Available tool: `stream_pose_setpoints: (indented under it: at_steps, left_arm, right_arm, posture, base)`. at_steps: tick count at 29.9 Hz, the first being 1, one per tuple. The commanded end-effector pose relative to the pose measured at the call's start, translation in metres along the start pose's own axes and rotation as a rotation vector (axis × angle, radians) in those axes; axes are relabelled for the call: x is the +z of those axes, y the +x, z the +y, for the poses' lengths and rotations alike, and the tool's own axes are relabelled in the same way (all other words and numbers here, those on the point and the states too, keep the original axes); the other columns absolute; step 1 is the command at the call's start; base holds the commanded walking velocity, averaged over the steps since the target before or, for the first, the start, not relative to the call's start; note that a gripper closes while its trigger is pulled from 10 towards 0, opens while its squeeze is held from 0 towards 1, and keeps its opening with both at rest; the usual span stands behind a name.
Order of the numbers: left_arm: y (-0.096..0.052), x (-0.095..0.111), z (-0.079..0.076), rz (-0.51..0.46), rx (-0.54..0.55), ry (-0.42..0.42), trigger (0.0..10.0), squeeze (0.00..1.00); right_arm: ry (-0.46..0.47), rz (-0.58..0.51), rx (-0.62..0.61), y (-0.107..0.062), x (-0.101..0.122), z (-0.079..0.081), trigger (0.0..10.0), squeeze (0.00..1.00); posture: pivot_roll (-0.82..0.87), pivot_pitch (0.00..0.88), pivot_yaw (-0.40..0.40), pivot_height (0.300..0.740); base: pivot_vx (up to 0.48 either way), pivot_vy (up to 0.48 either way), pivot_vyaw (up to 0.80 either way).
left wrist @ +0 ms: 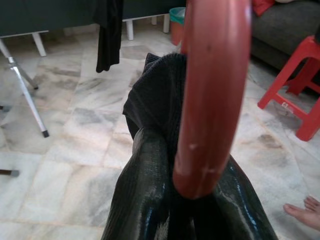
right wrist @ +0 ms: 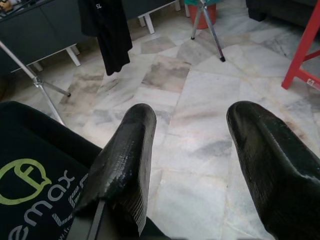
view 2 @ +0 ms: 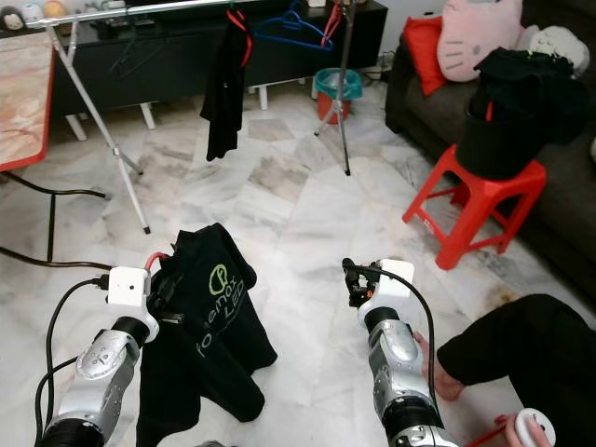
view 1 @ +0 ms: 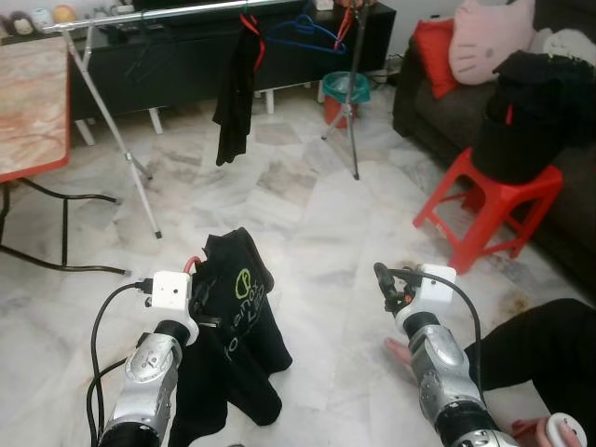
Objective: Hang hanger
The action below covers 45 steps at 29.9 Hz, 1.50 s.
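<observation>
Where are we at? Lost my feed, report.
Left gripper shut on red hanger carrying black shirt. Right gripper open, empty. Rail ahead, nothing in the way.

Red plastic hanger hook (left wrist: 212,100): smooth, semi-gloss, a few scuffs. Black cloth T-shirt w/ green print (view 1: 237,317): matt, fine knit. Left end effector (left wrist: 185,210) fingers (left wrist: 142,200): black, ribbed, shiny; right end effector (right wrist: 192,170) fingers (right wrist: 125,160) same, duller. Pale marble floor (view 1: 317,223): polished, veined. Silver metal rack pole (view 1: 168,13): smooth. Red plastic stool (view 1: 489,200), far right: glossy.

Pale marble floor (view 1: 307,214), a dark sofa (view 1: 419,102) behind a red stool (view 1: 494,200), black cabinet (view 1: 177,56) along the far wall.
</observation>
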State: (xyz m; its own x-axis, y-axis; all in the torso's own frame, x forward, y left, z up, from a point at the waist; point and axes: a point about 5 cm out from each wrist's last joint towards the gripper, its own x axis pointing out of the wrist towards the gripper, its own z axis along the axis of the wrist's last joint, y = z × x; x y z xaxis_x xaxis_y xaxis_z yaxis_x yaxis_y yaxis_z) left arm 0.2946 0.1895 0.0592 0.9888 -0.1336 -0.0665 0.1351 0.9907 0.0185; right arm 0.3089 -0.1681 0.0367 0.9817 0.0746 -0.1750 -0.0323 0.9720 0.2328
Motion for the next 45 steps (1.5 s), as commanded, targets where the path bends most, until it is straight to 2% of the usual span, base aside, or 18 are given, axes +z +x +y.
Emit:
stream_pose_setpoints:
  at_steps: [1,32,45]
  left_arm:
    - [0.005,0.011,0.001,-0.047,0.000,0.000,10.0,0.00]
    - [0.007,0.021,-0.005,-0.093,-0.045,0.019,10.0,0.00]
    - [0.007,0.027,-0.012,-0.117,-0.106,0.038,10.0,0.00]
  right_arm:
    - [0.007,-0.006,-0.001,0.002,0.002,0.002,10.0,0.00]
    - [0.010,-0.017,0.029,0.003,0.002,0.010,10.0,0.00]
    - [-0.004,-0.026,0.041,0.004,0.002,0.011,10.0,0.00]
  posture:
    - [0.04,0.049,-0.005,0.740]
    - [0.04,0.049,-0.005,0.740]
    - [0.04,0.047,-0.005,0.740]
  base:
    - [0.000,0.000,-0.76]
    - [0.000,0.148,-0.76]
    - [0.000,0.000,-0.04]
